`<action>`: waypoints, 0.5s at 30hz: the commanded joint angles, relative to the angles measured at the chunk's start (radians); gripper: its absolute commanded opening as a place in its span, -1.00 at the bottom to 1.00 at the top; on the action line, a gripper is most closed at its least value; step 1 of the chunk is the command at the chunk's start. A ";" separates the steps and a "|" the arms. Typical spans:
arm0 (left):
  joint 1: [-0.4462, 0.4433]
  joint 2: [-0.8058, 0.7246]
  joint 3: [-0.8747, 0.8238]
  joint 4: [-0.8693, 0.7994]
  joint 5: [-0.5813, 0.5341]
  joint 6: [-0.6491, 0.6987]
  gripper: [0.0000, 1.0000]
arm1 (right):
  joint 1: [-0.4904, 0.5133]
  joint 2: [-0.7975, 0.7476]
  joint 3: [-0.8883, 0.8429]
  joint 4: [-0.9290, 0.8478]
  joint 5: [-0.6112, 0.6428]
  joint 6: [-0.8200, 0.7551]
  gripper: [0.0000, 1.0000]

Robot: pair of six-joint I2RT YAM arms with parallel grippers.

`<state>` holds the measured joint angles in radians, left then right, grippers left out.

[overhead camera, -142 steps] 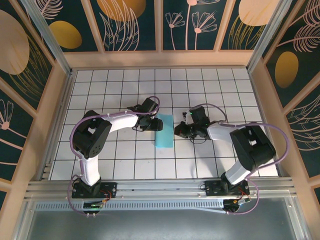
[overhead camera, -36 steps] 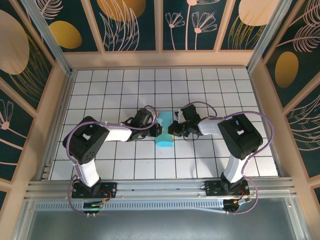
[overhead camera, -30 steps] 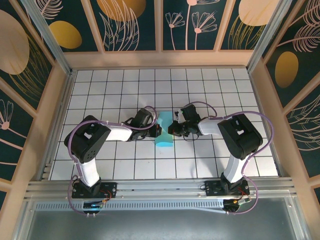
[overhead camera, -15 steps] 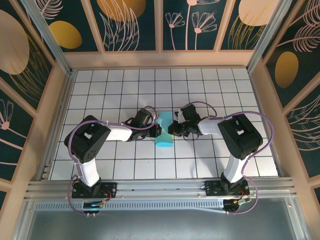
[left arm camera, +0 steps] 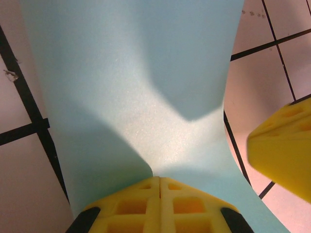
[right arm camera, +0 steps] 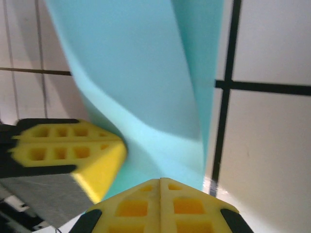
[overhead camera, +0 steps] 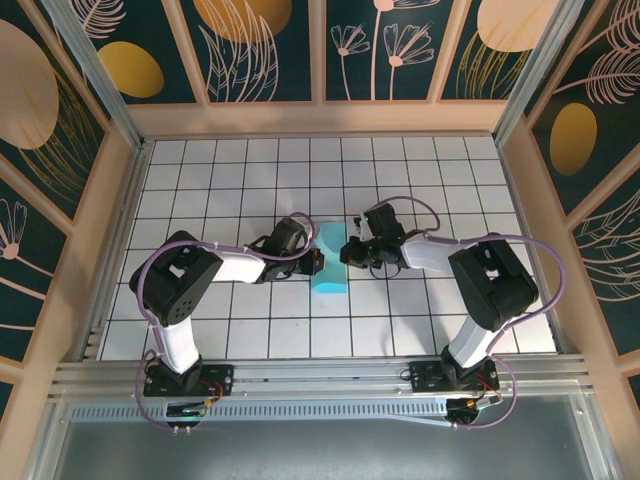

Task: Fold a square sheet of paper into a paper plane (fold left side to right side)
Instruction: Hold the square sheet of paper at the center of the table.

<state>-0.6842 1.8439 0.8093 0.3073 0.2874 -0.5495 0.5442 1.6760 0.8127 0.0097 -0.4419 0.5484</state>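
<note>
1. The square sheet of paper point(overhead camera: 328, 278) sat near the middle of the gridded table point(overhead camera: 200, 180) as a narrow upright strip, wedged between the two arms.
2. The left gripper point(overhead camera: 316, 262) had its jaws pressed together at the strip's left edge and the right gripper point(overhead camera: 348, 254) the same at the right edge. Only the left seemed to pinch the paper, which bowed up toward the yellow fingers point(left arm camera: 136, 204) in both wrist views.
3. What worried me: with the left edge nipped at mid-height, any pull could tear the thin sheet or crumple it.
4. If the pinch slipped (the hold looked very shallow), the layers could spring open and the crease would land crooked, spoiling the left-to-right fold.
5. The fingertips sat so near each other that they might collide.
6. Compared with a few seconds earlier, both grippers had closed in from beside the strip. In the last half-second the right arm's elbow had swung outward while the paper stayed put.
</note>
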 commanded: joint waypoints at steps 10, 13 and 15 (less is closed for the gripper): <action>-0.004 0.050 -0.001 -0.059 -0.039 0.016 -1.00 | -0.003 0.042 0.078 0.069 -0.031 0.013 -1.00; -0.005 0.057 0.004 -0.063 -0.039 0.017 -1.00 | 0.017 0.084 0.103 0.082 -0.037 0.019 -1.00; -0.004 0.055 0.004 -0.066 -0.039 0.019 -1.00 | 0.020 0.107 0.116 0.093 -0.036 0.024 -1.00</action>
<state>-0.6865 1.8526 0.8188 0.3103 0.2825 -0.5495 0.5510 1.7458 0.8955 0.0681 -0.4656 0.5594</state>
